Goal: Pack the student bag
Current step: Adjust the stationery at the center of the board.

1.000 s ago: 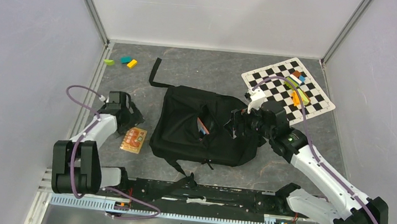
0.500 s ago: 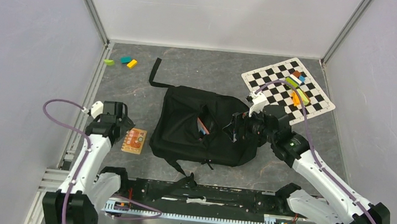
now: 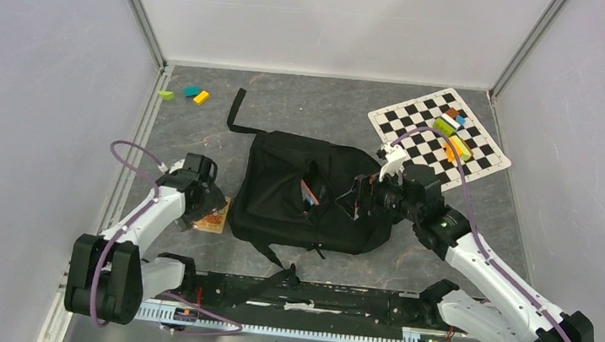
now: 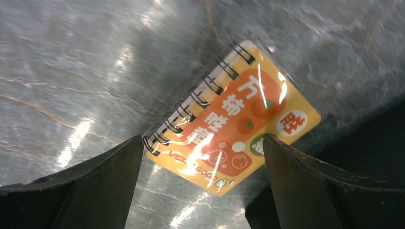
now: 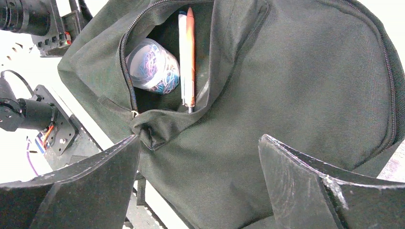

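The student bag [image 3: 314,193], a black backpack, lies flat mid-table with its front pocket unzipped. Inside the pocket I see an orange and a white pen [image 5: 187,57] and a round blue-patterned item [image 5: 153,66]. My right gripper [image 3: 364,196] hovers open over the bag's right part, its jaws [image 5: 199,140] spread wide above the fabric [image 5: 286,95] with nothing between them. An orange spiral notebook [image 4: 234,119] lies on the table by the bag's left edge. My left gripper [image 3: 205,197] hangs open just above it, the fingers [image 4: 203,143] straddling the notebook's lower corner.
A checkered mat [image 3: 406,122] at the back right carries several coloured blocks [image 3: 453,132]. Three small coloured pieces [image 3: 188,93] lie at the back left. A bag strap [image 3: 237,113] trails toward the back. The arms' mounting rail [image 3: 303,294] runs along the near edge.
My left arm has moved toward the near edge and its open gripper now sits over the notebook. The right gripper has crept slightly toward the near edge over the bag. The bag has not moved.
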`<state>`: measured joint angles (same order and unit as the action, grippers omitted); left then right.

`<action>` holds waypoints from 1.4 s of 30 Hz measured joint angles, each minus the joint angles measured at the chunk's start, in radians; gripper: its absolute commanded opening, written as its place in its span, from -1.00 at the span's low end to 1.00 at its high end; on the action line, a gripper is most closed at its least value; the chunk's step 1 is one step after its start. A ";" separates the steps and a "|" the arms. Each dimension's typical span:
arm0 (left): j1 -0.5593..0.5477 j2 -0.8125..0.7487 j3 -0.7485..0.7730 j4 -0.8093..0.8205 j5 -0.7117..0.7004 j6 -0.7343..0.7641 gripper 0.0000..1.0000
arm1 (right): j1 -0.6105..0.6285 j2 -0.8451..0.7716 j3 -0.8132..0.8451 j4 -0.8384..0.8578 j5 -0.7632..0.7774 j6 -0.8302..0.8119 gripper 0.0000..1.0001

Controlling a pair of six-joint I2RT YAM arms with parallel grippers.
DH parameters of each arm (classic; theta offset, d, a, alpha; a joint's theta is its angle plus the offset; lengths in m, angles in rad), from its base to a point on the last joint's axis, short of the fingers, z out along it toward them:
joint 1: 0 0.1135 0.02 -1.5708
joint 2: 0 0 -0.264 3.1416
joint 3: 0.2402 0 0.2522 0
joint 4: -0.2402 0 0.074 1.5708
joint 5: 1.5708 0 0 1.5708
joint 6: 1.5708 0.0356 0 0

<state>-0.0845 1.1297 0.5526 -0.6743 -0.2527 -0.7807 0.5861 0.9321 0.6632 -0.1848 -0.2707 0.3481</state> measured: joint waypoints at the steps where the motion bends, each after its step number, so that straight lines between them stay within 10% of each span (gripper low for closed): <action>1: -0.028 0.002 0.000 0.000 0.007 -0.004 0.99 | 0.000 0.000 -0.002 0.003 -0.002 0.001 0.96; 28: -0.220 0.273 0.194 -0.003 -0.075 0.011 0.81 | 0.000 -0.002 -0.037 0.024 -0.018 0.007 0.96; 42: 0.101 0.302 0.193 0.117 -0.007 0.012 0.99 | 0.000 -0.014 -0.039 0.019 -0.016 0.006 0.96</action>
<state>0.0166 1.4315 0.7452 -0.5568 -0.2600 -0.7689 0.5861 0.9176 0.6239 -0.1658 -0.2871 0.3546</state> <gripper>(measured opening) 0.969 0.979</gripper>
